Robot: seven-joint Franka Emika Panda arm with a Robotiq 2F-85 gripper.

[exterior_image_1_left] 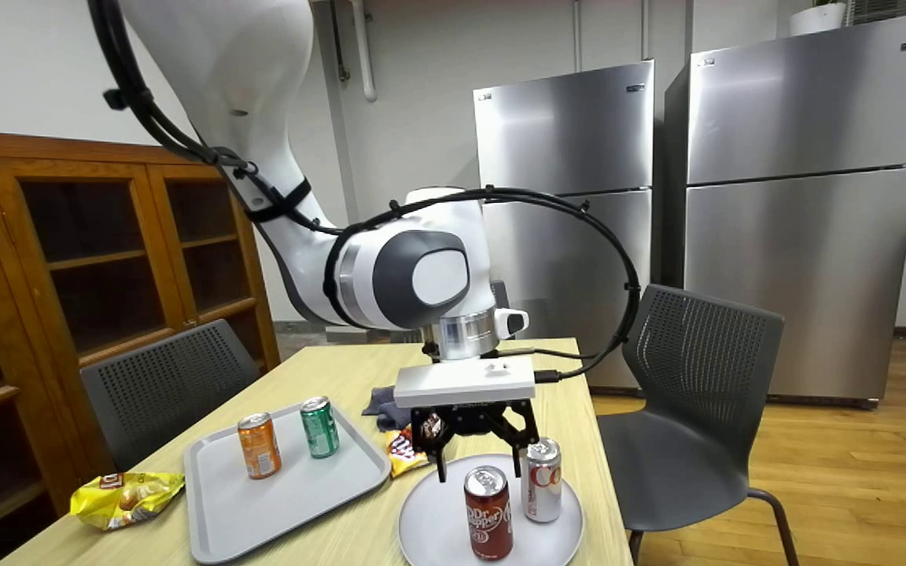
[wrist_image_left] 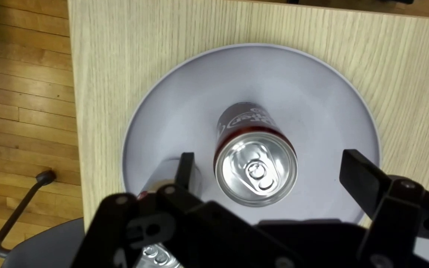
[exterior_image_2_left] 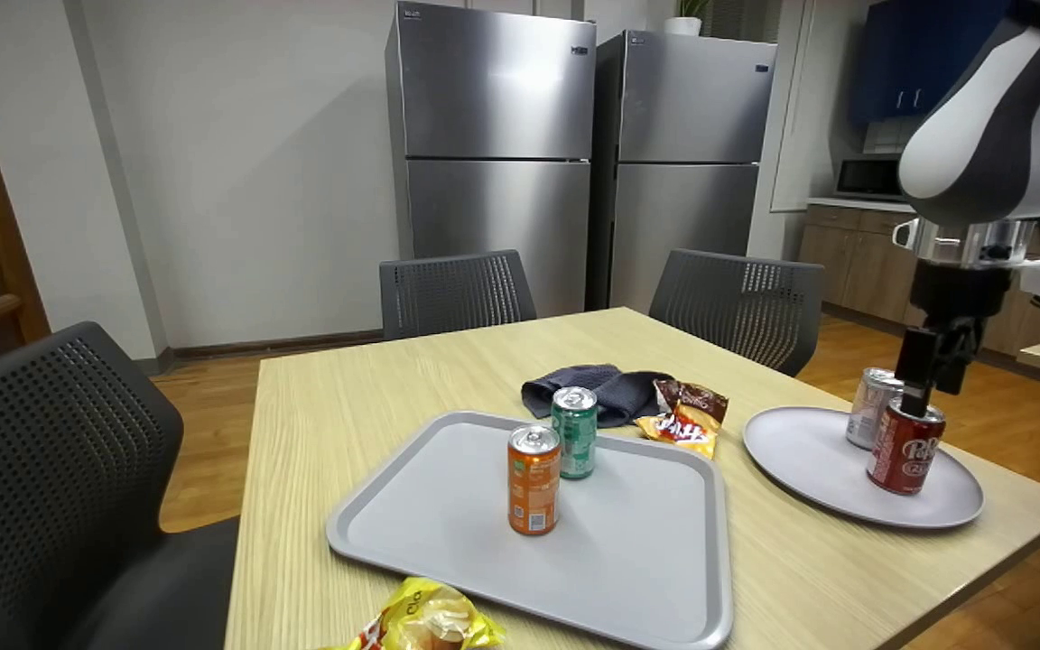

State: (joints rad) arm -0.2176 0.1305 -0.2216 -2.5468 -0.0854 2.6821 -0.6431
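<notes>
My gripper (exterior_image_1_left: 480, 473) points down over the round grey plate (exterior_image_1_left: 433, 523), jaws wide apart with nothing held. In the wrist view the dark red Dr Pepper can (wrist_image_left: 256, 169) shows between its fingers, closer to the left one and touching neither. It is upright on the plate, also in both exterior views. Whether the fingertips reach below the can's rim, I cannot tell. A silver cola can (exterior_image_1_left: 542, 481) stands on the same plate close beside it. In the wrist view the left finger (wrist_image_left: 185, 169) partly covers that silver can (wrist_image_left: 166, 173).
A grey tray (exterior_image_2_left: 448, 506) on the table carries an orange can (exterior_image_2_left: 533, 483) and a green can (exterior_image_2_left: 574, 433). Near it lie a dark cloth (exterior_image_2_left: 606, 393), orange and brown snack packets (exterior_image_2_left: 687, 420) and a yellow bag (exterior_image_1_left: 127, 499). Dark chairs (exterior_image_1_left: 705, 409) surround the table.
</notes>
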